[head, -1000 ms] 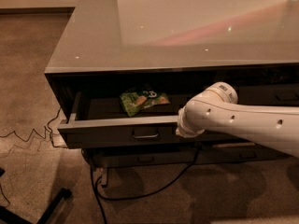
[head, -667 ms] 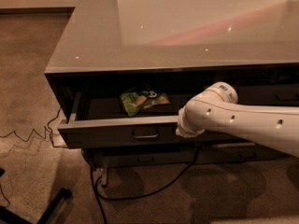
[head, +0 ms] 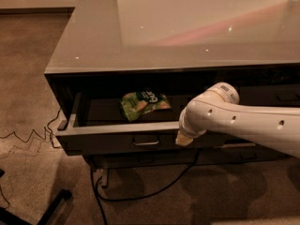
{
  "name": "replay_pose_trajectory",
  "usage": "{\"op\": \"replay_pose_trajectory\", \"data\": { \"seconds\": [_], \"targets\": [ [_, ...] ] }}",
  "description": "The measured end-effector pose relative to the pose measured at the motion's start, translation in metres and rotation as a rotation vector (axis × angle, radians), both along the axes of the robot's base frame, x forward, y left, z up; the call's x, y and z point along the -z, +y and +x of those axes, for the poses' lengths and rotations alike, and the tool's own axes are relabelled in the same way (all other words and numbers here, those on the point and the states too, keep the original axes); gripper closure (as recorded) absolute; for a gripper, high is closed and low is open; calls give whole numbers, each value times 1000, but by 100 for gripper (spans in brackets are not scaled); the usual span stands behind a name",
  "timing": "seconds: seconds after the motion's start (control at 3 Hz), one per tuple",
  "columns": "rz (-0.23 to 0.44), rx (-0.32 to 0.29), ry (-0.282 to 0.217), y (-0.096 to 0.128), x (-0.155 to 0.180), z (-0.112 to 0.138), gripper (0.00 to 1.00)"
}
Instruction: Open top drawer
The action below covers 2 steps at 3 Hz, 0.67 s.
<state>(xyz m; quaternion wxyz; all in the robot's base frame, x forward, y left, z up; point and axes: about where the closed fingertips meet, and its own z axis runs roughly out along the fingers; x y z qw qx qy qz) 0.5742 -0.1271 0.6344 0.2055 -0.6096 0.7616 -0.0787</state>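
No shift since before: top drawer (head: 112, 136) open, pincer (head: 183, 138) at its front, grip state untellable

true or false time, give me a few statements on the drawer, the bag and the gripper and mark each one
1. The top drawer is pulled out. True.
2. A green snack bag lies inside it. True.
3. The gripper hovers above the countertop. False: it is low at the drawer's front, right of the handle.
4. The bag hangs over the drawer's front edge. False: it lies back inside.
5. A dark cable runs across the floor. True.
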Motion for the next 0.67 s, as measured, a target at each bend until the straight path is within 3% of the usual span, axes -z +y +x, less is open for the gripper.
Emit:
{"op": "replay_pose_trajectory", "data": {
  "seconds": [0.33, 0.67],
  "targets": [
    [0, 0, 0, 0, 0, 0, 0],
    [0, 0, 0, 0, 0, 0, 0]
  ]
}}
